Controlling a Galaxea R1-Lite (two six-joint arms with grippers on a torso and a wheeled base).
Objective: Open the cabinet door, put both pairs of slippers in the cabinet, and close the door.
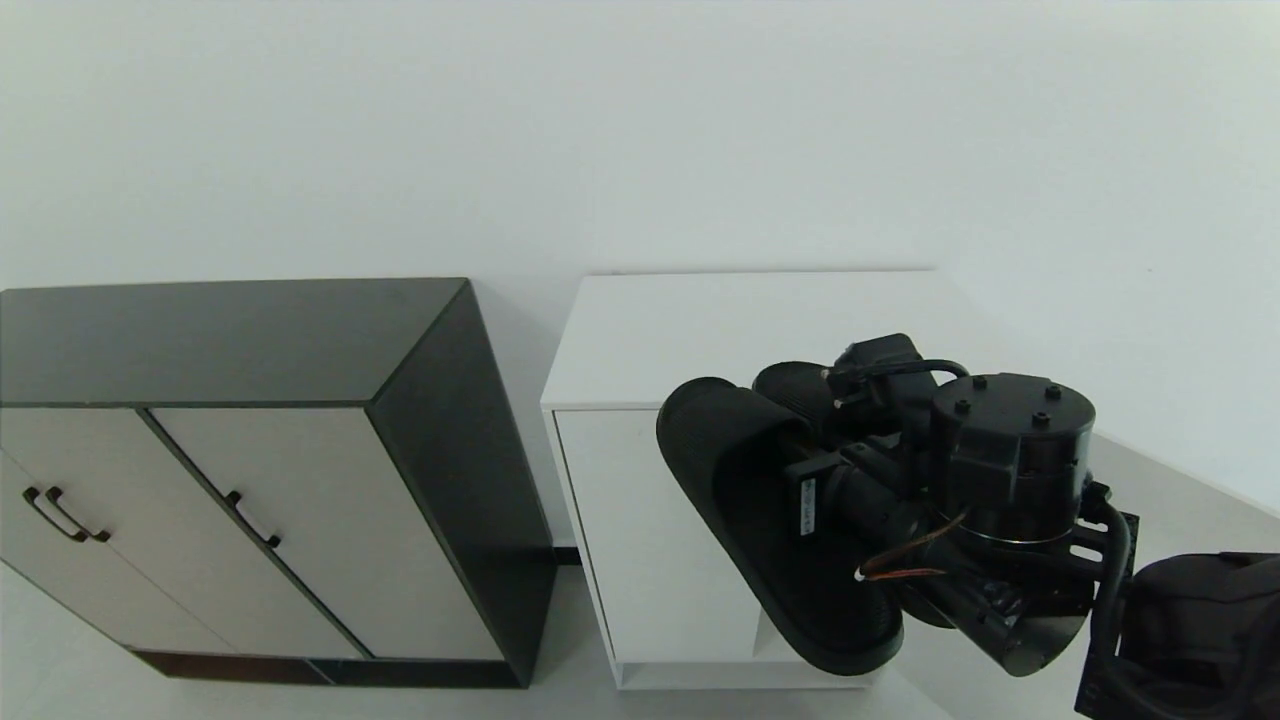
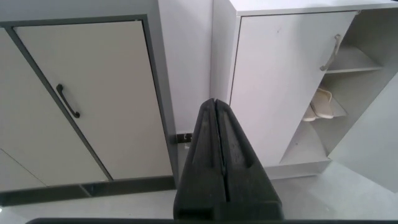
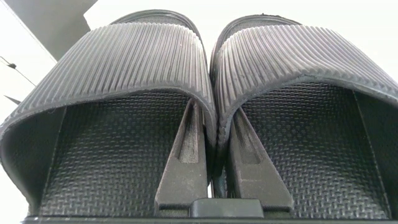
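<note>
Right pincer [image 3: 213, 112] clamps black slippers [image 1: 740, 500]; left pincer [image 2: 214, 107] closed, empty.

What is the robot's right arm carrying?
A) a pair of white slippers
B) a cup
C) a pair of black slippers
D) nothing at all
C: the right end effector is shut on the black slippers, pinching the two ribbed straps together side by side.
</note>
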